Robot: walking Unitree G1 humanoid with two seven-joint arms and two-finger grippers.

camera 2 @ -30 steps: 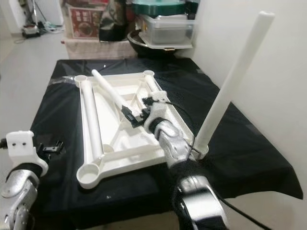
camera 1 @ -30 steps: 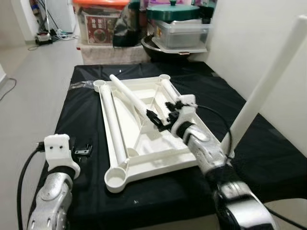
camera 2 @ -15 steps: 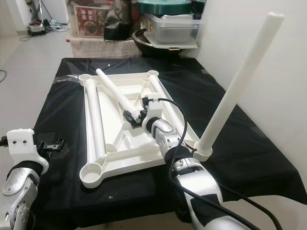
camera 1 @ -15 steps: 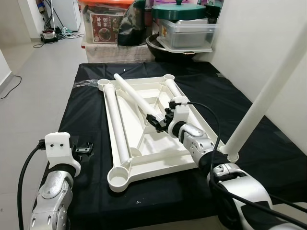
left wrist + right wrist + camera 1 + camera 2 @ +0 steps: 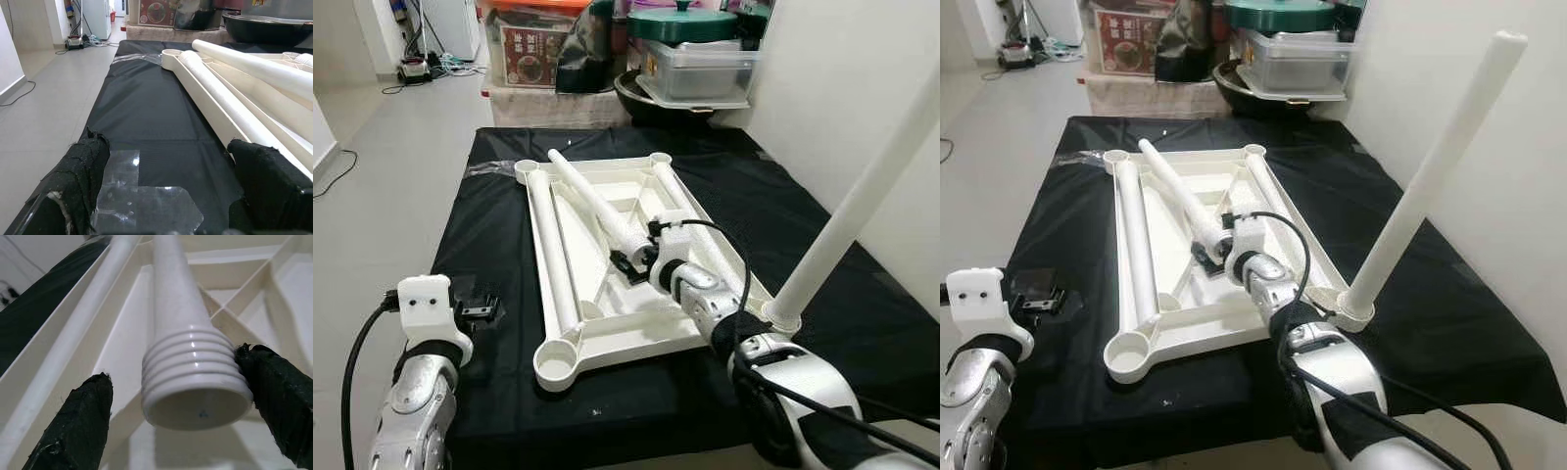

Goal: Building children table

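Your right gripper [image 5: 628, 262] sits over the upturned white plastic table top [image 5: 568, 338] on the black cloth [image 5: 489, 215], its fingers [image 5: 73, 426] spread apart on either side of the loose white plastic table leg [image 5: 592, 201]. That leg's ribbed, threaded end [image 5: 195, 382] points straight at the gripper, one finger touching it, the other just beside it; its long axis runs away from the gripper toward the frame's far left corner. Another white leg [image 5: 551, 250] lies along the frame's left rail, beyond the gripper's left side. A third white leg [image 5: 1440, 166] stands tilted in the near right corner socket, behind the gripper. Your left gripper [image 5: 166, 196] hovers open over clear tape [image 5: 142, 205] on the cloth, well apart.
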